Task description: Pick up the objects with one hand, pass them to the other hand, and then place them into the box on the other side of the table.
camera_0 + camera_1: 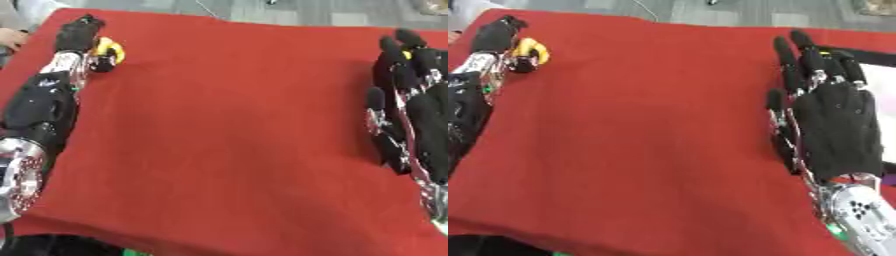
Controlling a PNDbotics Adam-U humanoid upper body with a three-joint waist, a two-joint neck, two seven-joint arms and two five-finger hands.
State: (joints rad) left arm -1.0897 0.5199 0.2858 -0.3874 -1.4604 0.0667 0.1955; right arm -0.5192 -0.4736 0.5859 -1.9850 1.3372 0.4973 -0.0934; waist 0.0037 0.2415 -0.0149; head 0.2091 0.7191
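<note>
Closest to my eyes, at the lower left, sits the silver joint of my left forearm (19,172), and from there the black arm runs up along the left edge of the bench (227,125), which is covered in a red cloth. At the far left corner my left robot hand (83,37) is curled round a small yellow object (108,49) (rounded, with a dark part against the fingers; I cannot make out more of it). It is held just over the cloth near the bench's far edge.

Across a broad bare stretch of red, well apart from the yellow object, my right robot hand (833,125) hovers over the right side with its back turned up, fingers (787,55) straight and spread wide toward the far edge, holding nothing. Past its fingers, at the right border, a pale surface (881,85) shows.
</note>
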